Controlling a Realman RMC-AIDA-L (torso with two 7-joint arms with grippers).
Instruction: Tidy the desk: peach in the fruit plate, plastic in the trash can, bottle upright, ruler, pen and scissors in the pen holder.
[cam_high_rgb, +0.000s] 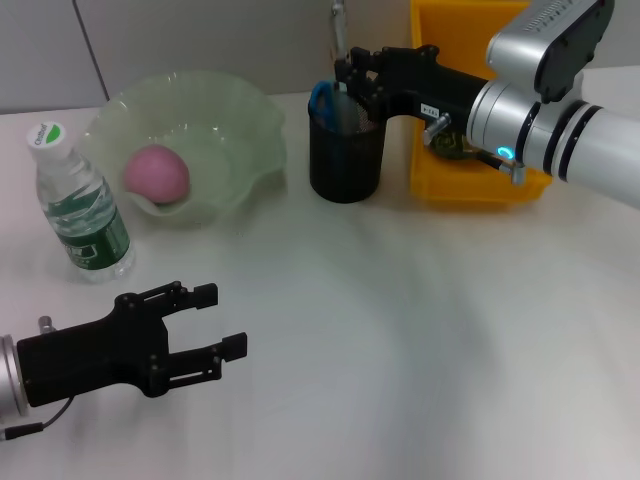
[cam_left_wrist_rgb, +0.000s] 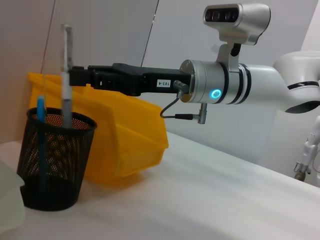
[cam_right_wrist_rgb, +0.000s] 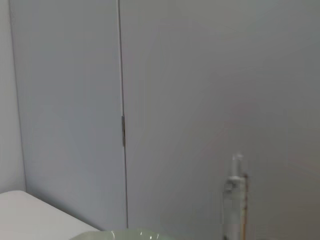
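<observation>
A pink peach (cam_high_rgb: 156, 172) lies in the pale green fruit plate (cam_high_rgb: 240, 130) at the back left. The bottle (cam_high_rgb: 80, 205) stands upright with its cap on, left of the plate. The black mesh pen holder (cam_high_rgb: 346, 160) has the blue scissors (cam_high_rgb: 322, 98) in it. My right gripper (cam_high_rgb: 350, 78) hovers over the holder, shut on the pen (cam_left_wrist_rgb: 66, 75), which hangs upright with its lower end inside the pen holder (cam_left_wrist_rgb: 55, 160). My left gripper (cam_high_rgb: 218, 322) rests open near the front left, holding nothing. No ruler or plastic shows.
A yellow bin (cam_high_rgb: 470, 110) stands just right of the pen holder, under my right arm, and shows again as the yellow bin (cam_left_wrist_rgb: 135, 135) in the left wrist view. The plate's rim (cam_right_wrist_rgb: 130, 234) and the pen's top (cam_right_wrist_rgb: 235, 200) show against a grey wall.
</observation>
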